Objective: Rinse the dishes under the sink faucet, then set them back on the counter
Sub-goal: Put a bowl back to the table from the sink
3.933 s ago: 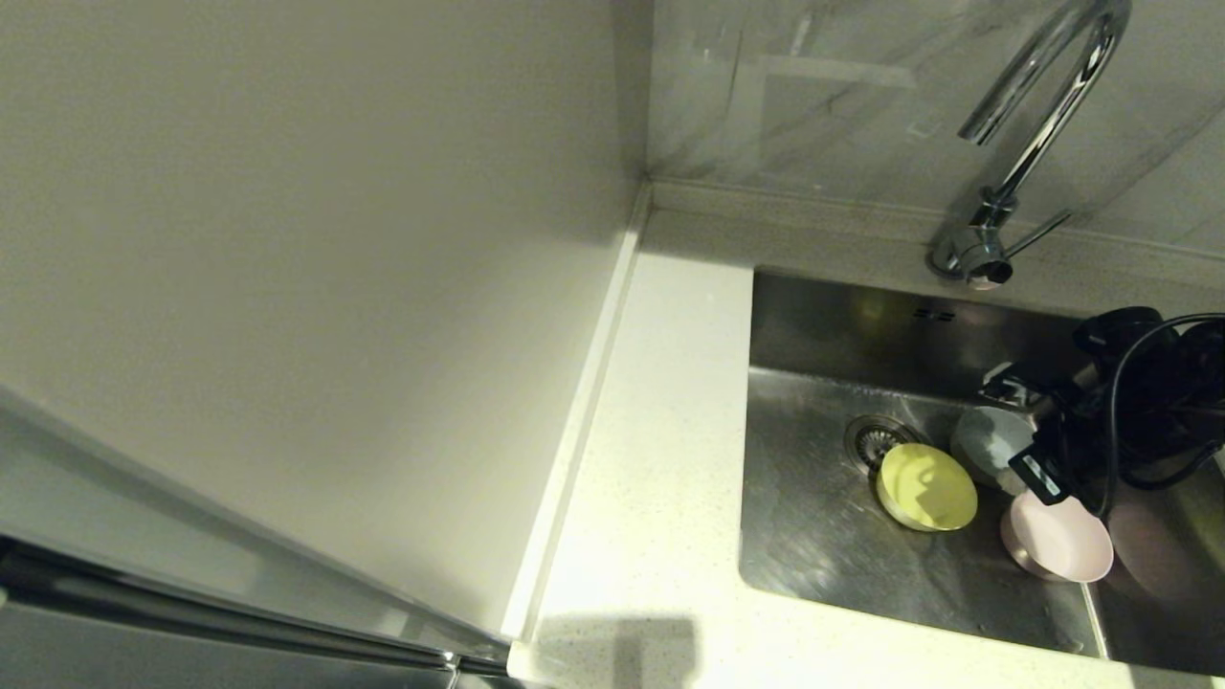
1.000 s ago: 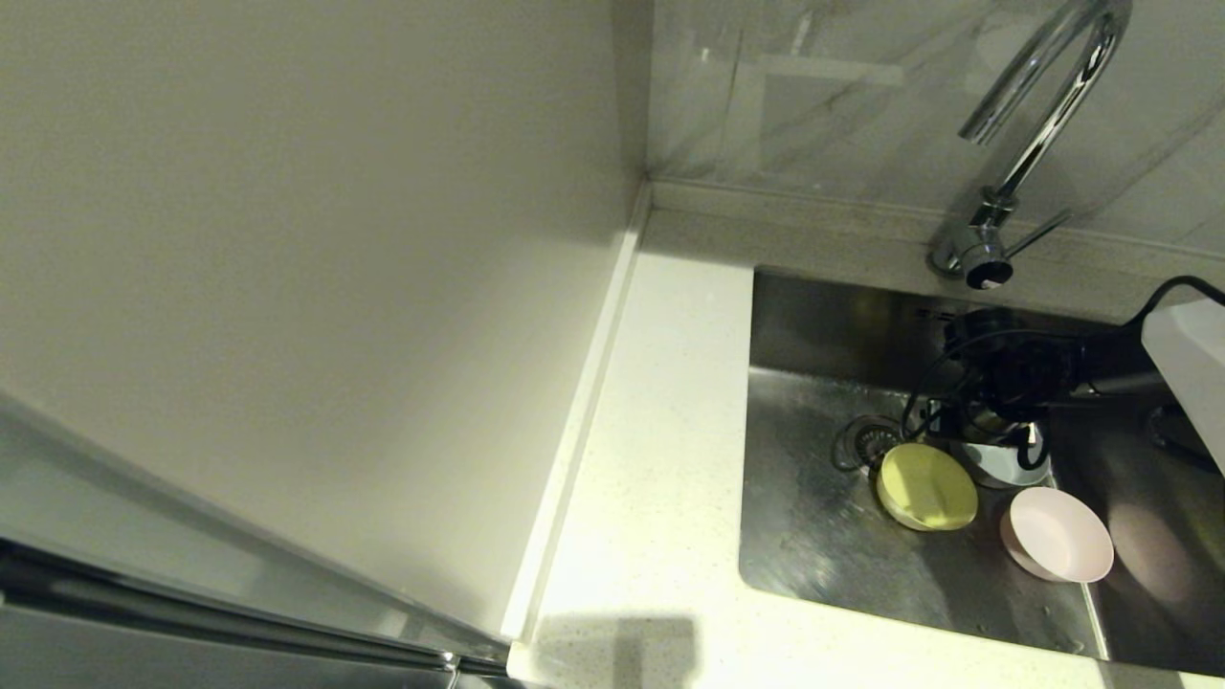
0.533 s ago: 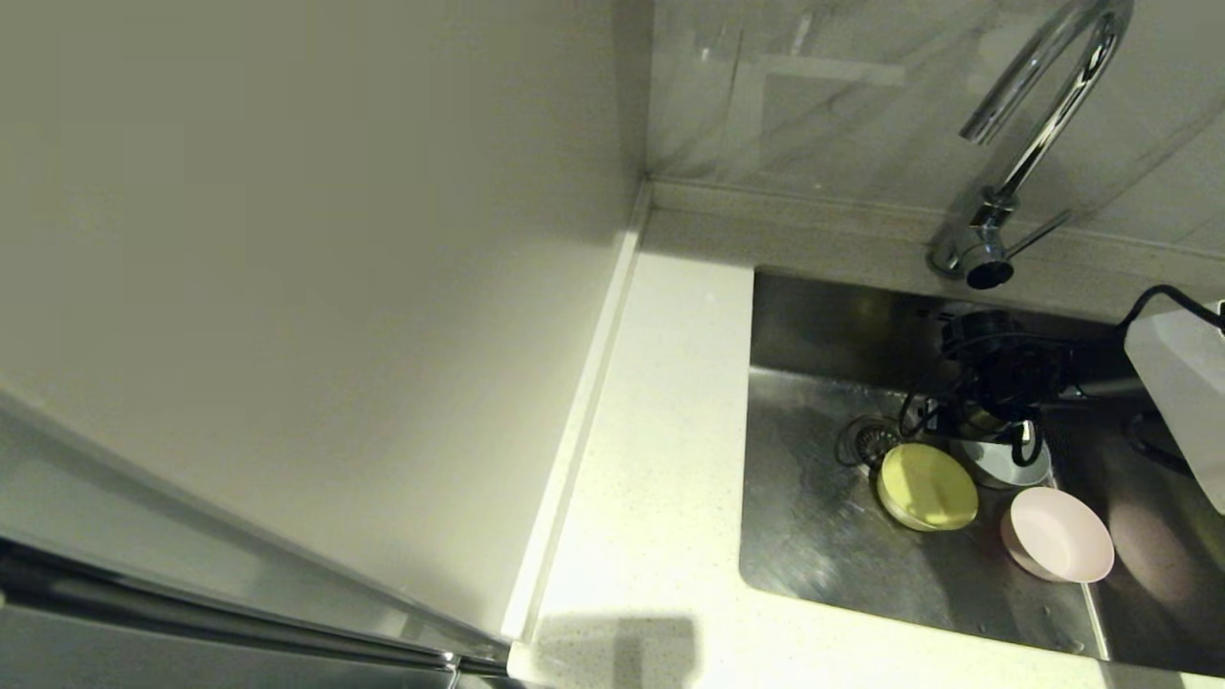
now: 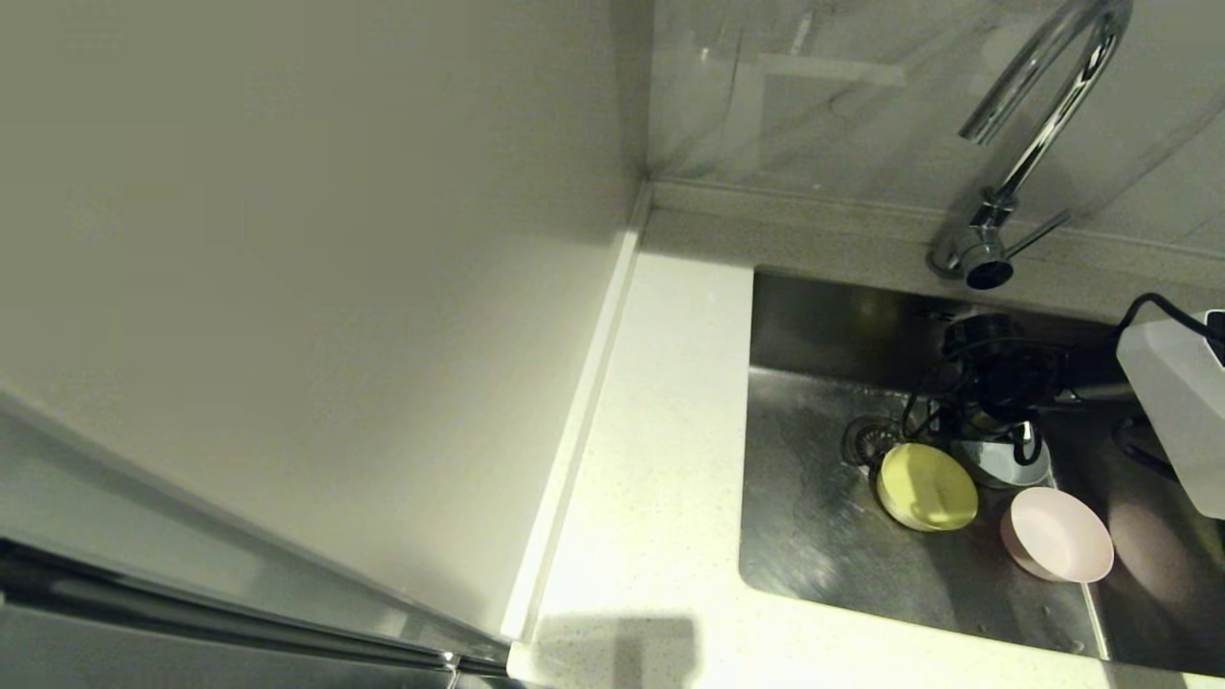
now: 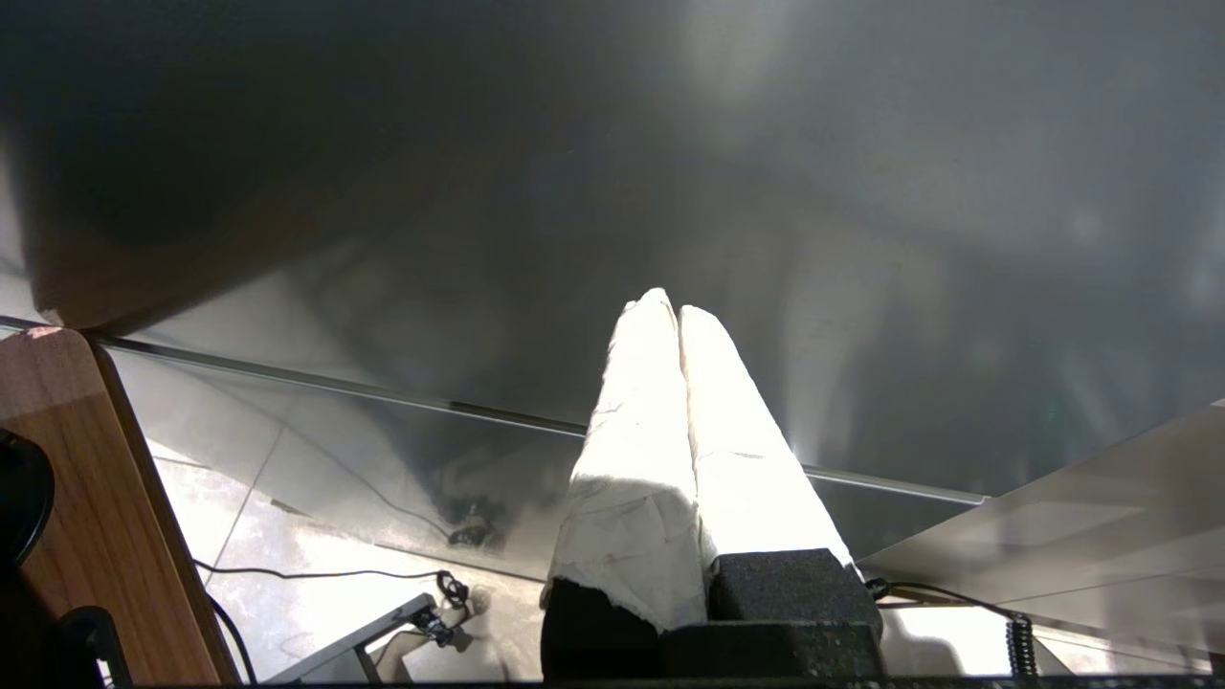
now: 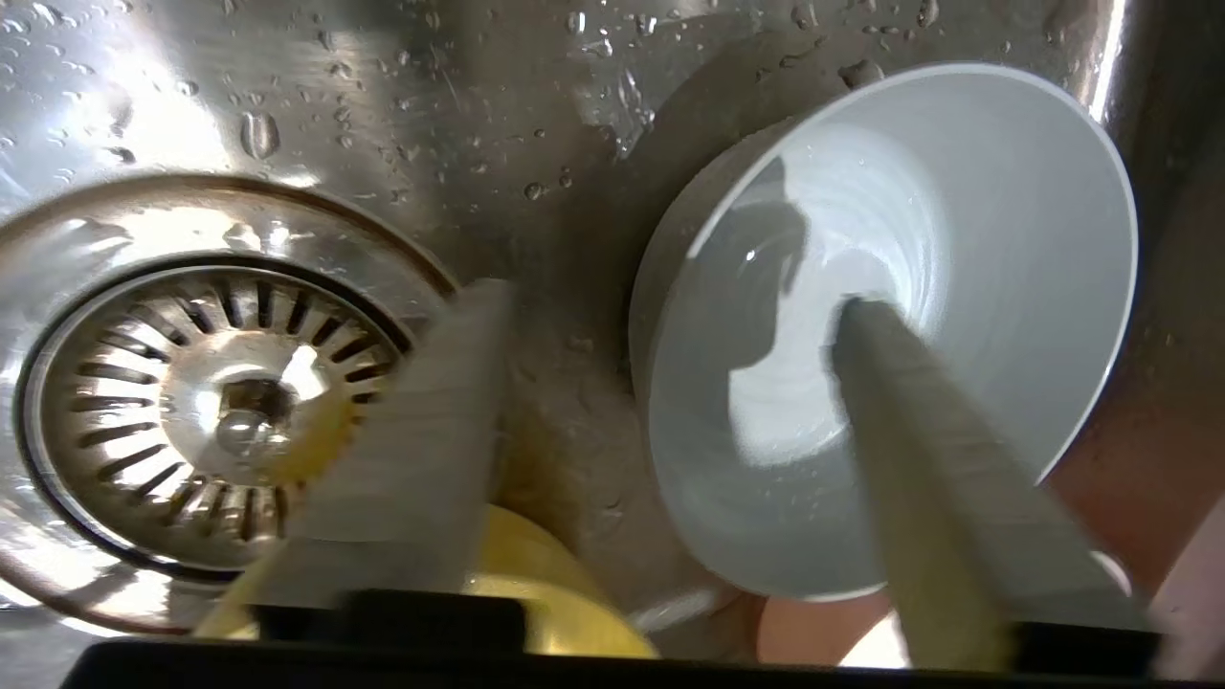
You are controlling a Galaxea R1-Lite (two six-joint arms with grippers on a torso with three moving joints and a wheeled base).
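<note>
Three dishes lie in the sink (image 4: 813, 536): a yellow-green bowl (image 4: 926, 486) beside the drain (image 4: 866, 440), a pale grey-blue bowl (image 4: 1000, 464) behind it, and a pink bowl (image 4: 1057, 534) to the right. My right gripper (image 4: 995, 431) hangs low over the grey-blue bowl (image 6: 957, 239). It (image 6: 670, 304) is open and straddles that bowl's wall, with one finger inside the bowl and the other outside, toward the drain (image 6: 191, 402). The faucet (image 4: 1034, 124) stands behind the sink with no water running. My left gripper (image 5: 670, 306) is shut and empty, parked away from the sink.
The white speckled counter (image 4: 651, 459) runs along the sink's left side, bounded by a raised edge strip and a plain wall panel (image 4: 287, 287). The right arm's white link (image 4: 1172, 402) reaches in from the right above the basin. Water drops dot the sink floor.
My right arm has swung from the right of the bowls to a spot over the grey-blue bowl. Over the last second it has sunk slightly. The bowls have not moved.
</note>
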